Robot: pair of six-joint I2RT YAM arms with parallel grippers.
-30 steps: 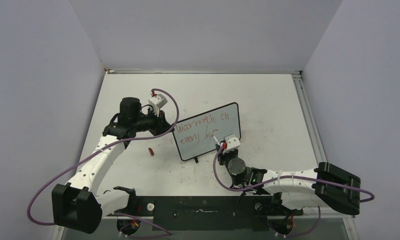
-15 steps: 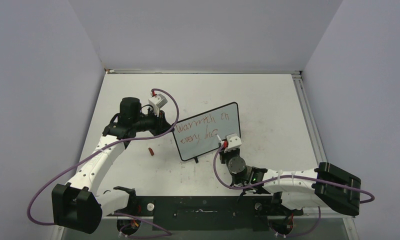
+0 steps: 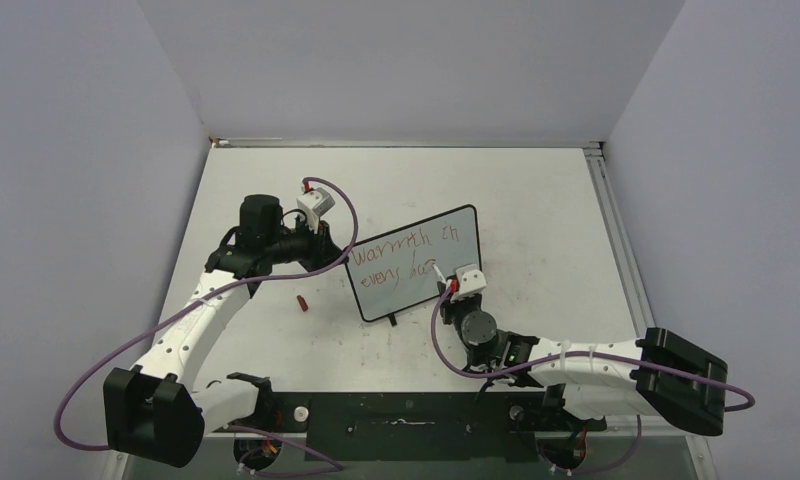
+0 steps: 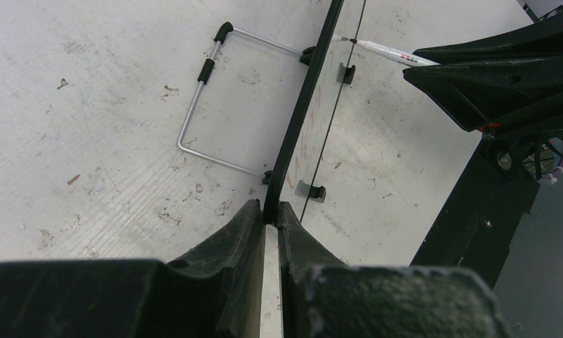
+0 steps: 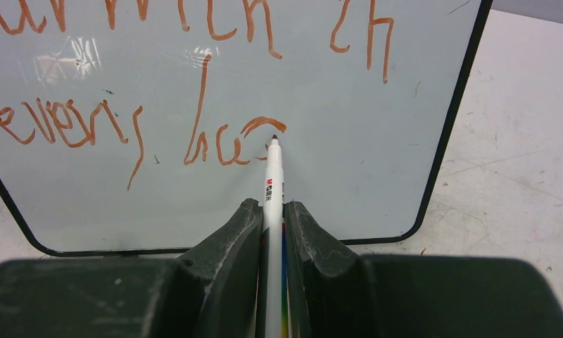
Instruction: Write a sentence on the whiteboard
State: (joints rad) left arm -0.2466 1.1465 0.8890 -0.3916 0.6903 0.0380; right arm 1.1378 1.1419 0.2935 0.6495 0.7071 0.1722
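The whiteboard stands tilted mid-table, black-framed, with the sentence on it in two lines of red handwriting. My left gripper is shut on the board's left edge, seen edge-on in the left wrist view. My right gripper is shut on a white marker. The marker's tip touches the board at the end of the lower line's last word, under a small arched stroke. In the top view the right gripper sits at the board's lower right.
A small red marker cap lies on the table left of the board. The board's wire stand rests on the table behind it. A black mounting bar runs along the near edge; purple walls enclose the table.
My right gripper has shifted slightly right and away with the marker, adding a stroke to the last word of the lower line. The left arm and board have stayed still.
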